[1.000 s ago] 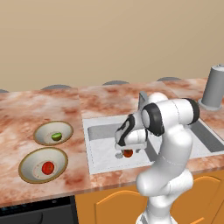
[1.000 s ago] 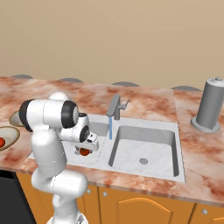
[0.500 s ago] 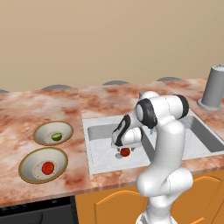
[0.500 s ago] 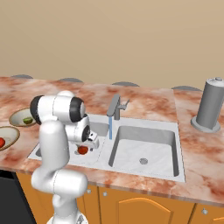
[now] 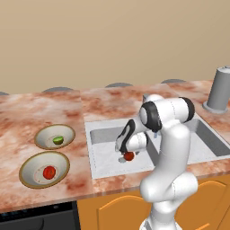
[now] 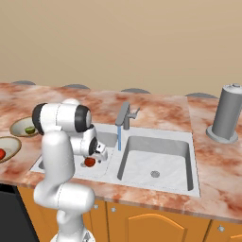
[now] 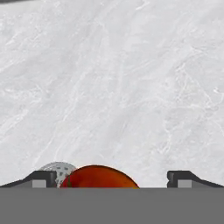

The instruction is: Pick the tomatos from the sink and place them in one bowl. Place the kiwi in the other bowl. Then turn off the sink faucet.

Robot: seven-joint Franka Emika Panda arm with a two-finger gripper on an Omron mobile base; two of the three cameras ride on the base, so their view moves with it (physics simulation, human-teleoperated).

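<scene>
A red tomato (image 5: 129,156) lies on the floor of the left sink basin (image 5: 101,152), beside the drain (image 7: 56,169). My gripper (image 5: 126,152) hangs low in that basin, open, with the tomato (image 7: 99,176) between its two fingertips (image 7: 42,177) and nearer the left one. Whether a fingertip touches it I cannot tell. On the counter to the left, the far bowl (image 5: 44,136) holds a green kiwi (image 5: 57,140) and the near bowl (image 5: 28,168) holds another tomato (image 5: 49,171). The faucet (image 6: 125,116) runs a thin blue stream (image 6: 119,140).
A second, deeper basin (image 6: 156,160) lies to the right of the faucet. A tall grey canister (image 5: 220,90) stands on the counter at the far right. The marble counter edge (image 5: 108,186) runs in front of the sink.
The arm's upper links have swung left and the hand has settled lower over the tomato. The tomato has stayed on the basin floor, and the jaws remain wide.
</scene>
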